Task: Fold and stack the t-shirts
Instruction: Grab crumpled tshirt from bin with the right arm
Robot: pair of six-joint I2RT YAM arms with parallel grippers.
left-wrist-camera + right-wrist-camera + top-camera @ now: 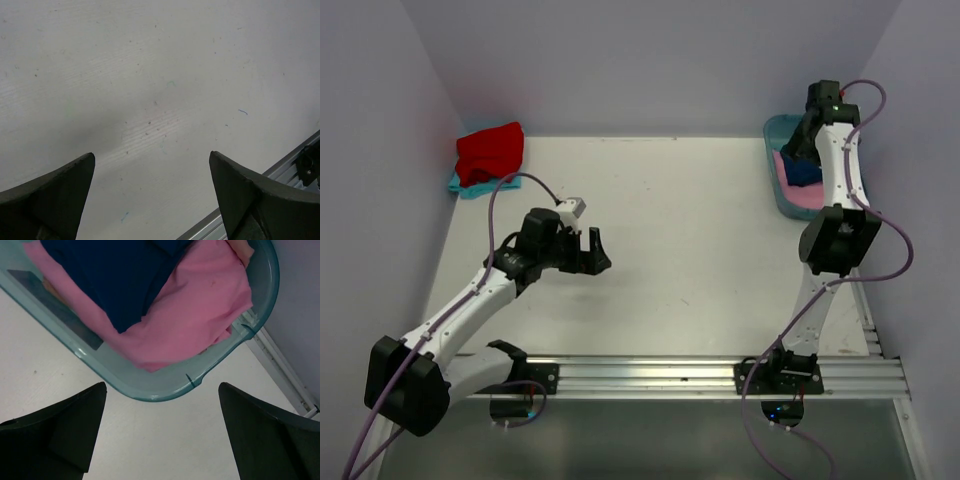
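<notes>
Navy blue cloth t-shirt (125,285), lying on a pink cloth t-shirt (200,315) in the teal plastic oval tub (271,275), looks limp and light to us (we'd pinch its nearest corner), left gripper (151,154) and right gripper (162,387) both gaping empty.

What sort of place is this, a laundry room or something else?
Probably a robot lab test cell, not a home: a left arm and right arm bolted to a metal rail, a white table boxed in by plain walls, and shirts in a plastic tub.
</notes>
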